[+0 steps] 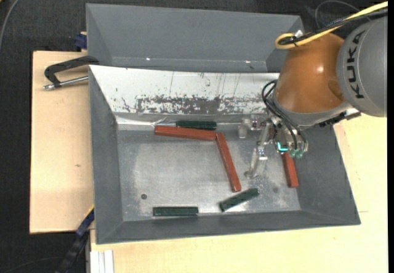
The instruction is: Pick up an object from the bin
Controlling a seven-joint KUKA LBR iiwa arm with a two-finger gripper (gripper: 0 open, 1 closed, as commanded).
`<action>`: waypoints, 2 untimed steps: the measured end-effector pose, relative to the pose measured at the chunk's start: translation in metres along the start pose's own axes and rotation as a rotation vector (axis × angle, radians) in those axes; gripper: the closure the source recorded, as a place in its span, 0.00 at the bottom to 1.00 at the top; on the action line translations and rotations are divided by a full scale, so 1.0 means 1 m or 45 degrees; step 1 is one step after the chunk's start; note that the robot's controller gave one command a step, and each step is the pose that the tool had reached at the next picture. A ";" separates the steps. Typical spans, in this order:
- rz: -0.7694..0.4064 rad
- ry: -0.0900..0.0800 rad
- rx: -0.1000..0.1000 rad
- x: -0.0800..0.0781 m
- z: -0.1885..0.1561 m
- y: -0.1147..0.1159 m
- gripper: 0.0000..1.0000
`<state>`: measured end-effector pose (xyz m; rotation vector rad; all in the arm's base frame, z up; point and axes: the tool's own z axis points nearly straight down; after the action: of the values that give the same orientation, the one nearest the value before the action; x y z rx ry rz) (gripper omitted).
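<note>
My gripper point(260, 156) hangs low over the right part of the bin floor, below the orange wrist cover. Just to its right a short red-brown stick point(290, 172) lies almost upright in the view, its top end hidden under the gripper. On its left a longer red-brown stick point(228, 162) runs diagonally down the floor. A dark green stick point(239, 199) lies below the gripper near the front wall. Nothing shows as held.
Another red-brown stick point(184, 133) lies along the back wall with a dark green stick point(197, 124) just behind it. A third dark green stick point(175, 211) rests at the front left. The arm covers the bin's right back corner.
</note>
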<state>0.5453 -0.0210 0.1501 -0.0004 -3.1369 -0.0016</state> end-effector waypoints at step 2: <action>-1.460 -0.006 0.003 0.025 0.077 0.035 0.00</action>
<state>0.5197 0.0144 0.0730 1.7037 -2.6405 -0.0019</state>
